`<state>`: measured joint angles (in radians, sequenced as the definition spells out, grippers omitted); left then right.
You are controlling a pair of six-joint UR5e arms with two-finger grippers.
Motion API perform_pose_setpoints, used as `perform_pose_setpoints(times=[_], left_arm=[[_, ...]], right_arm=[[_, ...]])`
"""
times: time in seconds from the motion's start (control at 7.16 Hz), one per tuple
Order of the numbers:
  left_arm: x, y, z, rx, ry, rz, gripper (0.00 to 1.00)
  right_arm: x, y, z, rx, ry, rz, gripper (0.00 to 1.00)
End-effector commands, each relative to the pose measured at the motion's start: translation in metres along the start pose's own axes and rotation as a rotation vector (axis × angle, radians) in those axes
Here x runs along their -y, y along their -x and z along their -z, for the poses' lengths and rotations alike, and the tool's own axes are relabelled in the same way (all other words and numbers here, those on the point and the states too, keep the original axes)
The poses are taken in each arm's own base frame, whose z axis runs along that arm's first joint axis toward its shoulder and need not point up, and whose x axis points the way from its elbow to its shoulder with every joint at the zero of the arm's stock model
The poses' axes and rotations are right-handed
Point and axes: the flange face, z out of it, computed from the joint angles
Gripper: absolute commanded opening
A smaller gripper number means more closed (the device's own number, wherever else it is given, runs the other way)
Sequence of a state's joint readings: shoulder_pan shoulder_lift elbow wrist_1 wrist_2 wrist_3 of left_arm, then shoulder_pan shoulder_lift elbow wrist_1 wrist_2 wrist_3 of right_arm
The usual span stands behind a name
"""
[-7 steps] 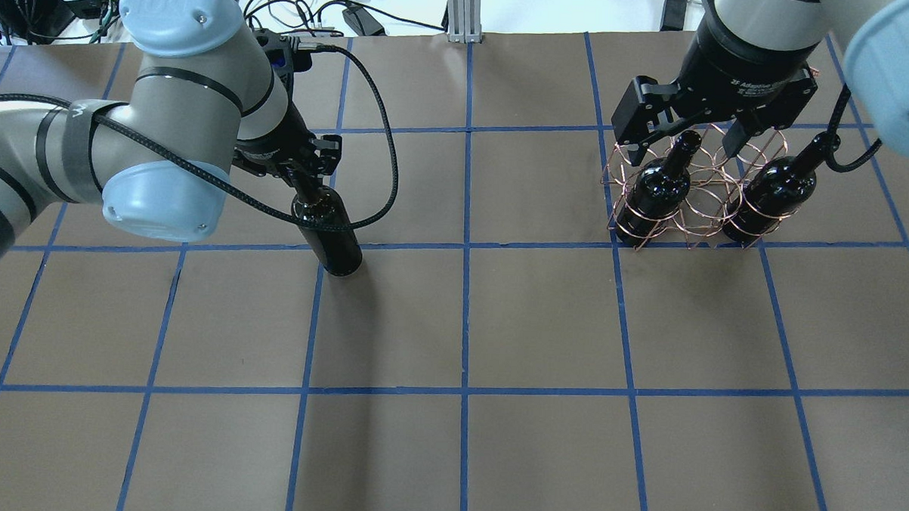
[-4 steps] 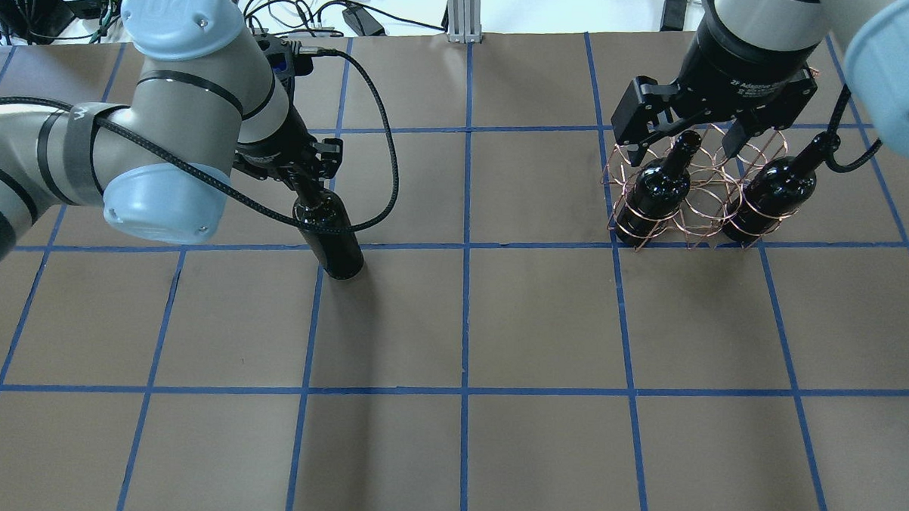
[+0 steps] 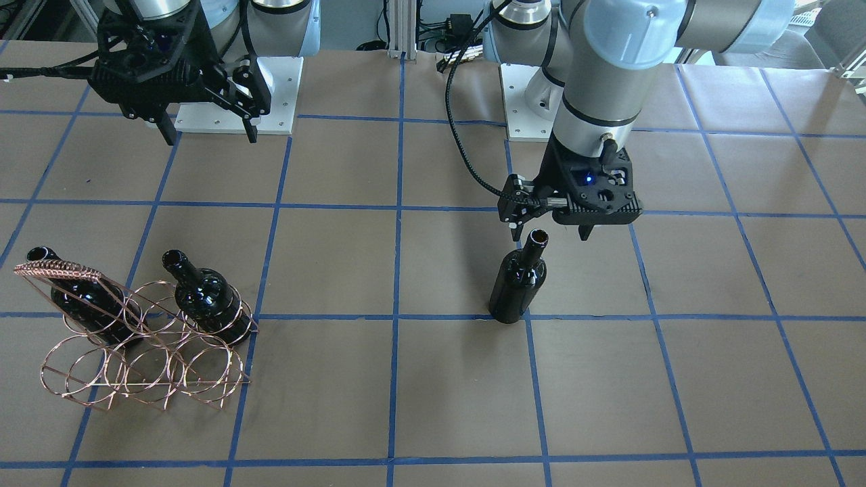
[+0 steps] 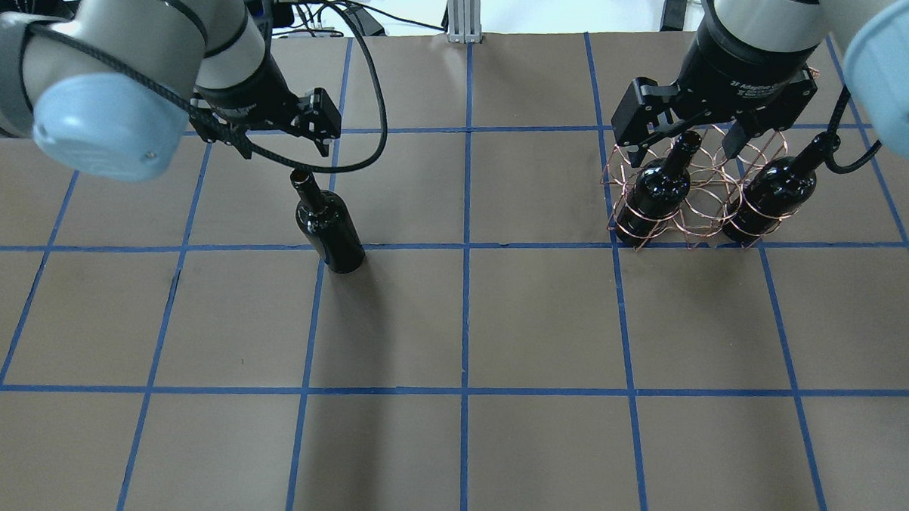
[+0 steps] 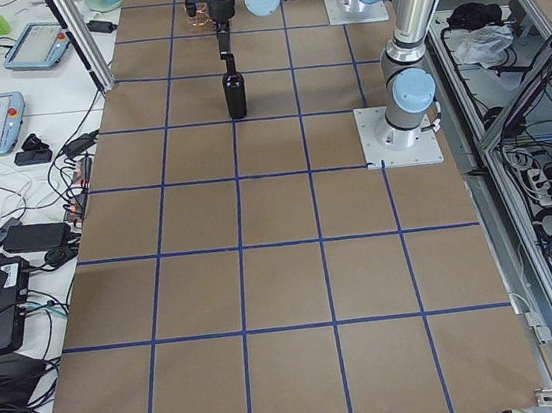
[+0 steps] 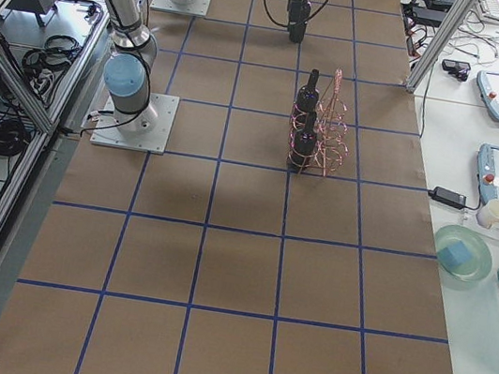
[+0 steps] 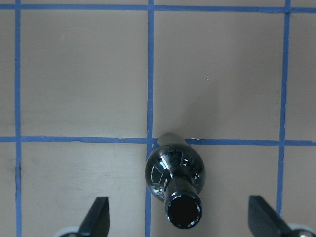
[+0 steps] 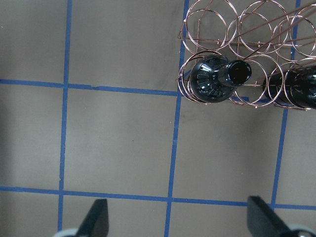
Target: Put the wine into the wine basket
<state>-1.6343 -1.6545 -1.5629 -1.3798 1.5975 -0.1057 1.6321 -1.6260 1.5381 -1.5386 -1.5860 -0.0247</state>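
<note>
A glossy black wine bottle (image 4: 328, 228) stands upright and free on the brown table near a blue tape crossing; it also shows in the front view (image 3: 517, 287) and the left wrist view (image 7: 175, 170). My left gripper (image 4: 273, 132) (image 3: 551, 233) is open and hangs just above and behind its mouth, not touching it. The copper wire wine basket (image 4: 698, 211) (image 3: 135, 365) stands at the right and holds two look-alike bottles (image 4: 657, 191) (image 4: 774, 191). My right gripper (image 4: 685, 146) (image 3: 210, 132) is open and empty above the basket's near side.
The basket's wrapped bar handle (image 3: 57, 274) runs along its top on the operators' side. Cables and equipment (image 4: 342, 17) lie beyond the table's far edge. The table (image 4: 463, 437) is marked by a blue tape grid.
My left gripper was shut on the bottle's neck; it has opened, let go and lifted back away. The bottle stands on its own. The right arm has not moved.
</note>
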Motion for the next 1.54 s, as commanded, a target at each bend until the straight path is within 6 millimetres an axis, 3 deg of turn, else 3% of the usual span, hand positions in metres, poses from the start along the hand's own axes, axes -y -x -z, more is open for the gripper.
perform_pose_setpoints(times=[0.0,0.28,0.56,0.98,1.12,1.26,1.4], left_arm=[[0.022,0.047,0.049,0.003,-0.01,0.055,1.0],[0.032,0.107,0.043,0.013,0.018,-0.011,1.0],[0.033,0.14,0.042,0.021,0.031,-0.097,1.0],[0.027,0.157,0.051,0.03,0.04,-0.074,1.0],[0.021,0.151,0.053,0.028,0.045,-0.081,1.0],[0.019,0.159,0.067,0.04,0.015,-0.067,1.0],[0.018,0.183,0.069,0.054,0.016,-0.024,1.0]], right_arm=[[0.0,0.0,0.0,0.001,0.0,0.0,1.0],[0.0,0.0,0.0,0.001,0.0,0.0,1.0],[0.0,0.0,0.0,0.001,-0.001,0.001,1.0],[0.0,0.0,0.0,0.0,0.001,0.0,1.0],[-0.003,0.001,0.004,-0.002,-0.009,0.001,1.0],[-0.003,0.0,0.004,-0.005,-0.009,0.001,1.0],[-0.003,0.0,0.004,-0.002,-0.009,-0.002,1.0]])
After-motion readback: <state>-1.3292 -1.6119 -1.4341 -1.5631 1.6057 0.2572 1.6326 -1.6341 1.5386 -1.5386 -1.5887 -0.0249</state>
